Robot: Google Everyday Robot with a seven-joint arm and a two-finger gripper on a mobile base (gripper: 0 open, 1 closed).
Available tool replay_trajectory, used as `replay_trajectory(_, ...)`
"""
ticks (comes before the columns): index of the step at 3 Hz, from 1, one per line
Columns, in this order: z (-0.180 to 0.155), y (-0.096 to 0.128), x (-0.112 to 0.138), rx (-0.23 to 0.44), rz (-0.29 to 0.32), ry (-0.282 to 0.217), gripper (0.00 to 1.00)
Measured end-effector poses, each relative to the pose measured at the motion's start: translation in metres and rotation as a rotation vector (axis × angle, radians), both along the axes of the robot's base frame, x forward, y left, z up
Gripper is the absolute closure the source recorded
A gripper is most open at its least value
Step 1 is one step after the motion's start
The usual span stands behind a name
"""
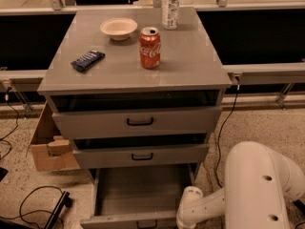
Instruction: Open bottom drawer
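Note:
The bottom drawer of the grey cabinet is pulled far out at the bottom of the camera view, and its plain grey tray shows. Its front panel with a small black handle is cut by the lower edge. My white arm comes in from the lower right. Its wrist end reaches the drawer's front right corner, where my gripper is mostly out of view below the frame. The middle drawer and top drawer are each pulled out a little.
On the cabinet top stand a red cola can, a white bowl, a clear bottle and a dark snack bar. A cardboard box sits left of the cabinet. Black cables lie on the floor.

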State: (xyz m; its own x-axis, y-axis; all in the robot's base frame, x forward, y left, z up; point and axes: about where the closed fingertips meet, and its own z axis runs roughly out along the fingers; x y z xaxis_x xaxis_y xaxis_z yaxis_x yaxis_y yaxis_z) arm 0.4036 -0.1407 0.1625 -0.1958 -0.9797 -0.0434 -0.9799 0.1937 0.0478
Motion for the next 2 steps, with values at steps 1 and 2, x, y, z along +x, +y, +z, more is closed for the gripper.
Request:
replay_trajectory(1, 0.0021, 0.002, -0.0139, -0.006, -0.005, 0.01, 0.64)
replay_trajectory(2, 0.0061, 0.003, -0.0235, -0.017, -0.008, 0.009, 0.87)
